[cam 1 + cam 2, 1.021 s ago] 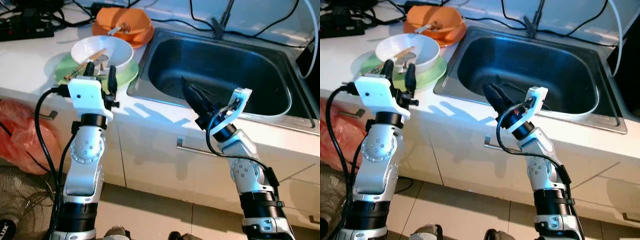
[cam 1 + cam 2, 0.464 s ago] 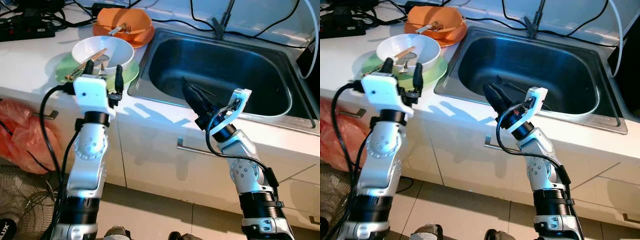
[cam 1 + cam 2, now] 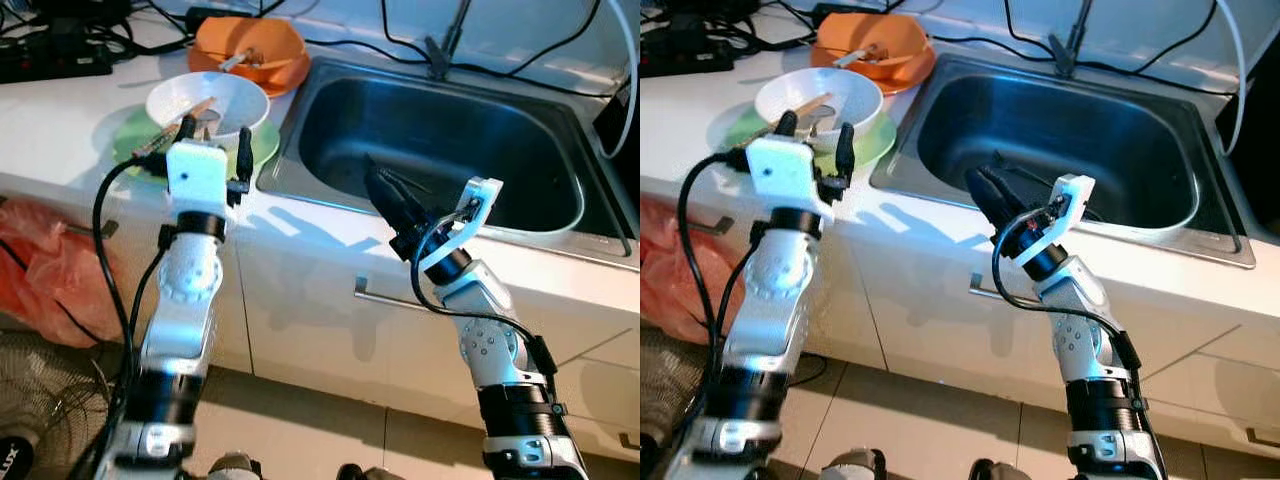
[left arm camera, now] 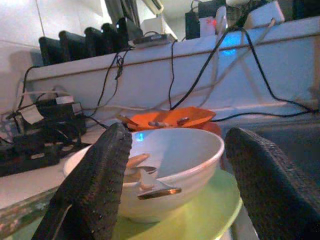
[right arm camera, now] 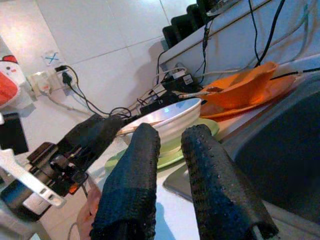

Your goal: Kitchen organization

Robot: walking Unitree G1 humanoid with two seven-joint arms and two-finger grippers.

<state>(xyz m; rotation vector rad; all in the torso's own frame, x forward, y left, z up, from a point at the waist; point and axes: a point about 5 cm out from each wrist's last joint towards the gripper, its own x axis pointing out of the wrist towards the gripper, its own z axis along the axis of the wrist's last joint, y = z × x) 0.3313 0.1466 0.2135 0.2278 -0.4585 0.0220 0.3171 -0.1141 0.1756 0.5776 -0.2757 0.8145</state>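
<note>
White kitchen bench (image 3: 60, 120) runs along the wall, with a big steel sink (image 3: 440, 150) set into it. Black cables and plugs (image 3: 60, 45) lie at the back of the bench.

On the bench, beside the sink, sits a green plate (image 3: 262, 145). A white bowl (image 3: 235, 100) rests on that plate. Inside the bowl are a metal spoon (image 4: 157, 189) and what look like wooden chopsticks (image 4: 131, 161). Behind it, close to the sink's corner, is an orange bowl (image 3: 275, 45) with some cutlery in it.

The left pincer (image 3: 213, 139) is up at the edge of the green plate, right in front of the white bowl. Its two black fingers (image 4: 95, 182) are spread wide apart, with the bowl seen between them. It holds nothing.

The right pincer (image 3: 380, 185) points over the front edge of the sink. Its fingers (image 5: 135, 185) are close together, with just a thin gap, and hold nothing.

Below the bench are white cupboard doors. A red bag (image 3: 45, 265) hangs on the left.
</note>
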